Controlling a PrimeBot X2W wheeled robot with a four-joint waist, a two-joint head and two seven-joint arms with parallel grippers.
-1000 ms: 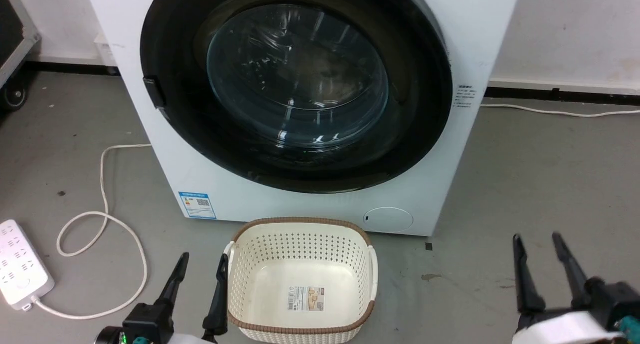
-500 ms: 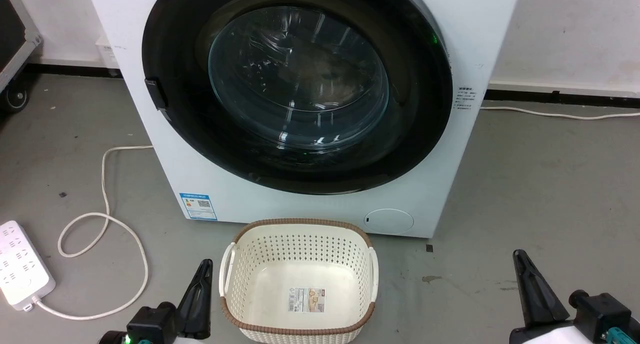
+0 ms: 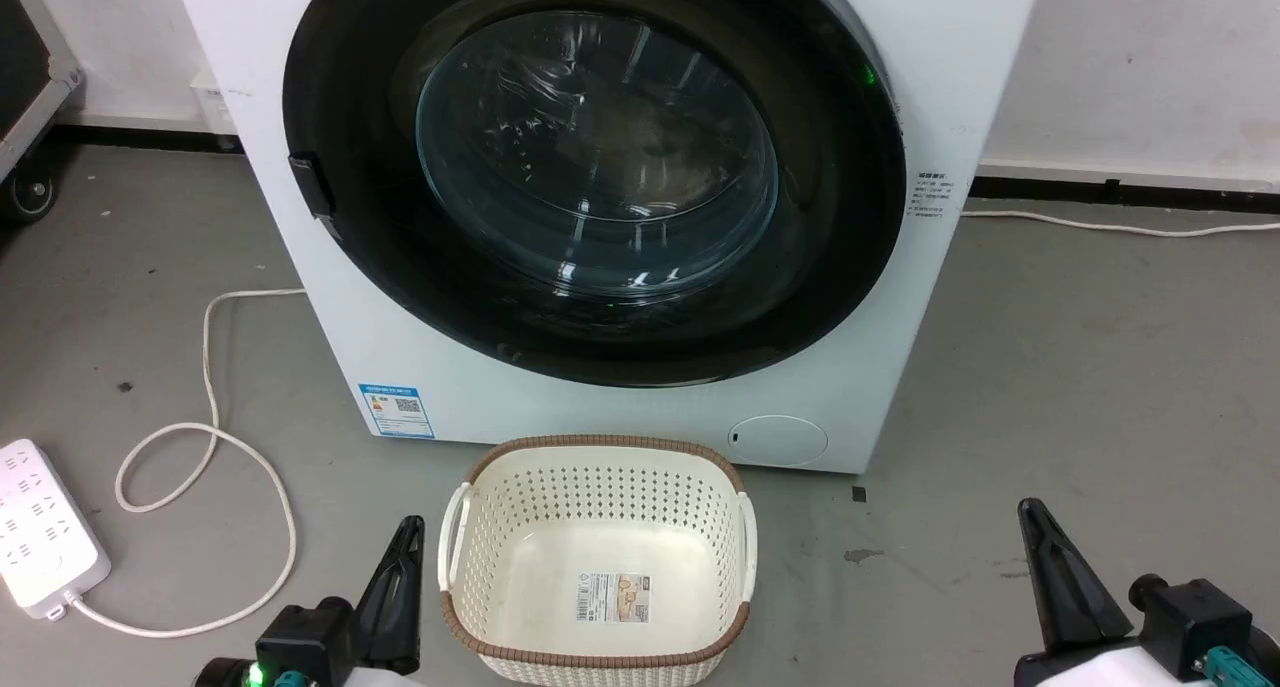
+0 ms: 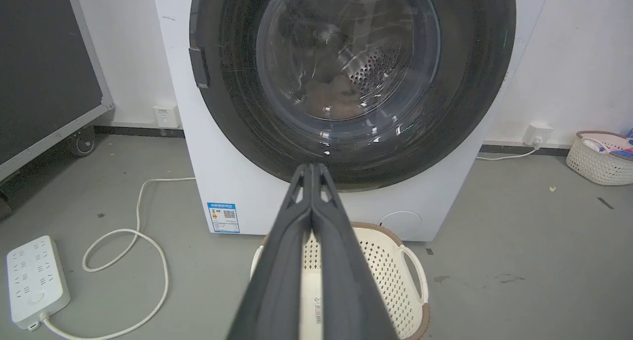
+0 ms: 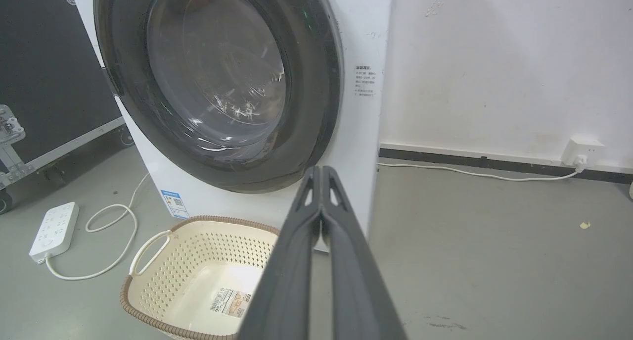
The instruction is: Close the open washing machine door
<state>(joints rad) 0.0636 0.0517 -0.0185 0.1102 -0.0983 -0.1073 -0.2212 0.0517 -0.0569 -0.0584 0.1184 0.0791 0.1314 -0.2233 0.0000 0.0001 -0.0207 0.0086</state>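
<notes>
The washing machine door [image 3: 596,157], with its wide glossy black rim and bulging glass window, lies flat against the front of the white washing machine [image 3: 400,347]. Its latch tab sits at the rim's left edge. The wrist views show the door too [image 4: 346,58] [image 5: 217,72], with the steel drum dimly visible through the glass. My left gripper [image 3: 408,527] is shut and empty, low at the left beside the basket, well short of the door. My right gripper [image 3: 1030,512] is shut and empty at the lower right. Each wrist view shows its own fingers pressed together, left gripper [image 4: 311,168] and right gripper [image 5: 320,169].
An empty cream perforated basket [image 3: 600,557] stands on the floor right before the machine. A white power strip [image 3: 45,537] and its looped cable [image 3: 205,437] lie at the left. A black wheeled case [image 3: 30,182] stands far left. Another basket [image 4: 598,157] sits by the right wall.
Both grippers went from open to shut and dropped lower in the head view. The door looks the same throughout.
</notes>
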